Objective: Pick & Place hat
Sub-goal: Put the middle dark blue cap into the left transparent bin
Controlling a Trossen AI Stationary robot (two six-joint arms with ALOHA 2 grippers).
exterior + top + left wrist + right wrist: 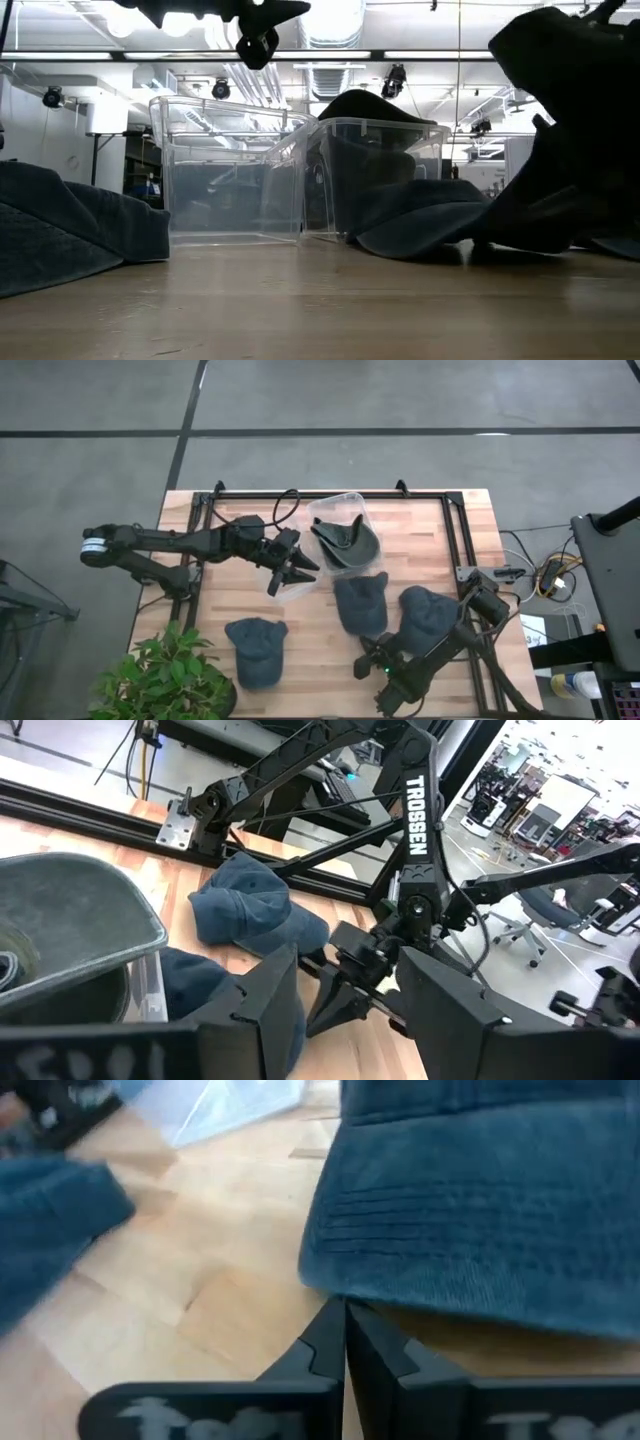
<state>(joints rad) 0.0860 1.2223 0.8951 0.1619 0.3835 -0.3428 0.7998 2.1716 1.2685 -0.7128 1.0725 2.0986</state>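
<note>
The wooden desk (420,535) carries a clear plastic bin (335,525) near its far edge, with one dark hat (345,543) resting in it and lapping over the bin's rim.

Three more blue-grey hats lie on the desk surface:
- Hat A (257,650) sits near the front edge, just beside a potted plant (160,675) at the front left corner.
- Hat B (362,603) lies at the centre, in front of the bin.
- Hat C (428,615) lies just right of hat B, touching or nearly touching it.

Left arm: the left claw (295,572) hangs above the desk at the bin's front left corner, its fingers spread with nothing between them.

Right arm: the right claw (372,658) is low at the desk surface, in front of hats B and C. In the right wrist view its fingers (322,1345) are pressed together, tips at the front edge of a blue hat brim (480,1230). Whether fabric is caught between the tips cannot be determined.
</note>
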